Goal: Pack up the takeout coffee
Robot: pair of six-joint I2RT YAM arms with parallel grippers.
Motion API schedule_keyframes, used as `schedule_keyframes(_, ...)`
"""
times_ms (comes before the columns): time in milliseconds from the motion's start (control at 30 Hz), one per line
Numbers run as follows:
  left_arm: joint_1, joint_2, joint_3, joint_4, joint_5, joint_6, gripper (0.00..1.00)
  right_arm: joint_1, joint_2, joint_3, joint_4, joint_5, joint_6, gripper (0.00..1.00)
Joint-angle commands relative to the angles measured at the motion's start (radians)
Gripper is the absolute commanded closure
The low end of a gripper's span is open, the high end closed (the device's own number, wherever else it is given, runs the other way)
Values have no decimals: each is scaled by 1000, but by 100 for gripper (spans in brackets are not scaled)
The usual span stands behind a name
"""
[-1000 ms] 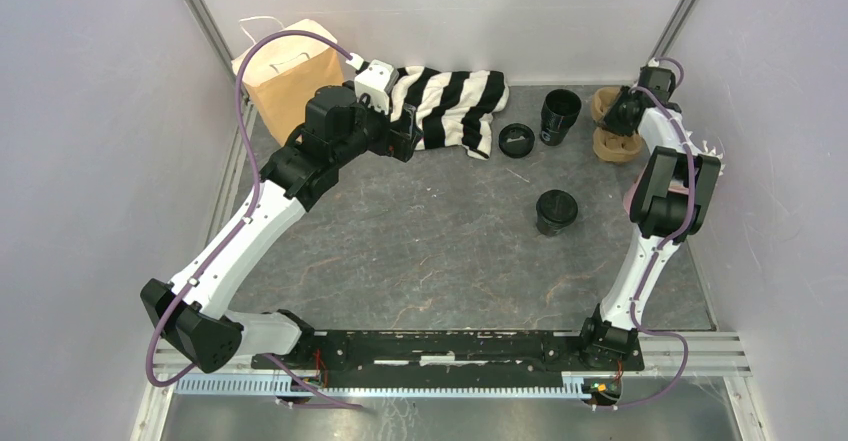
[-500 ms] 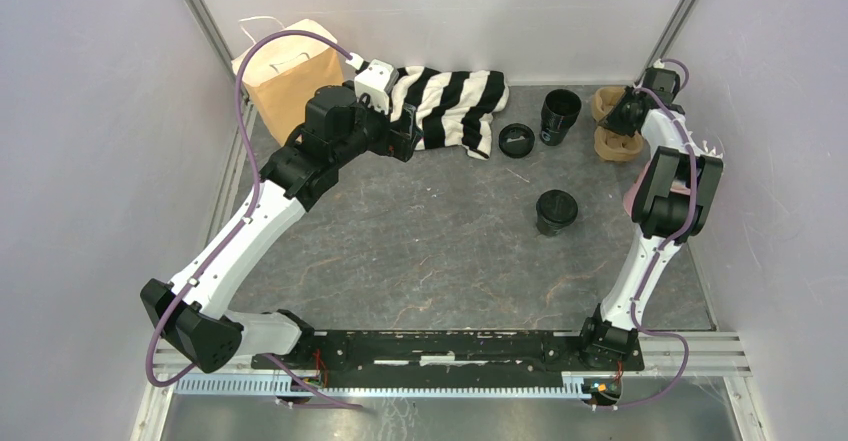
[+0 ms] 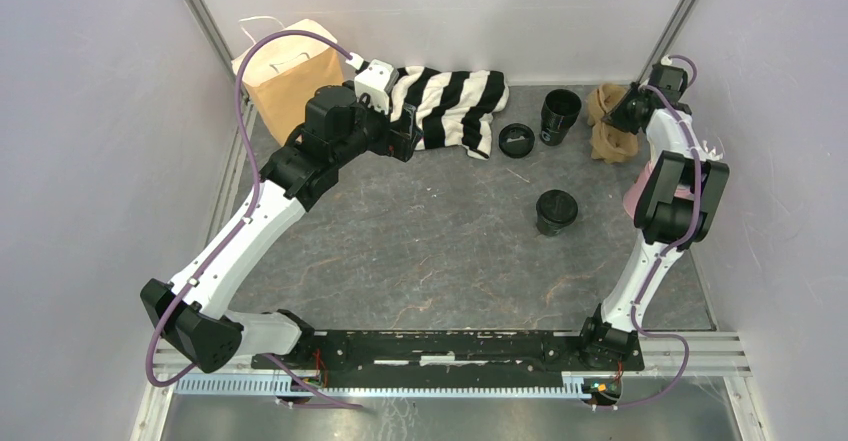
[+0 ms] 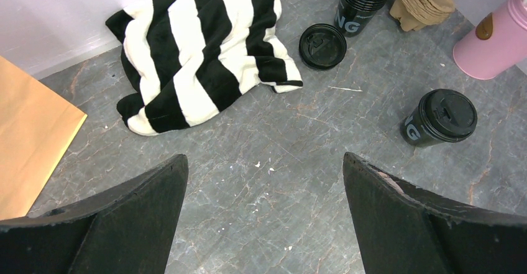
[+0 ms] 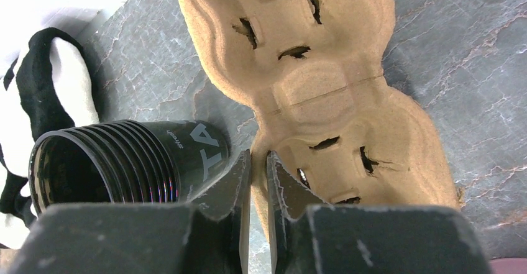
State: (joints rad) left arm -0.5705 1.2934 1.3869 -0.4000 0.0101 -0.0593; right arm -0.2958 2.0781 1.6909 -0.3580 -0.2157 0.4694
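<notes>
Tabletop (image 3: 420, 241) matt stone; carrier (image 5: 323, 94) rough pulp; takeout coffee (image 4: 438, 118) lid smooth plastic.

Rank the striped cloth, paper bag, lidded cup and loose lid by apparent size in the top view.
1. Striped cloth and paper bag: alike, bag partly hidden.
2. Lidded cup.
3. Loose lid, slightly smaller.
</notes>
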Motion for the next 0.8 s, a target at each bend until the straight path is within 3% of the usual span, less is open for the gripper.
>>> schedule_keyframes(0, 6, -27, 32, 21, 20, 45, 0, 1, -58, -3, 0, 19, -23, 99)
schedule_keyframes(433, 6, -23, 34, 25, 34, 32, 0, 29, -103, 34, -58, 140, -112, 100)
schedule_keyframes(767, 6, -35, 26, 27, 41, 27, 0, 167, -98, 74, -89, 455, -217, 100)
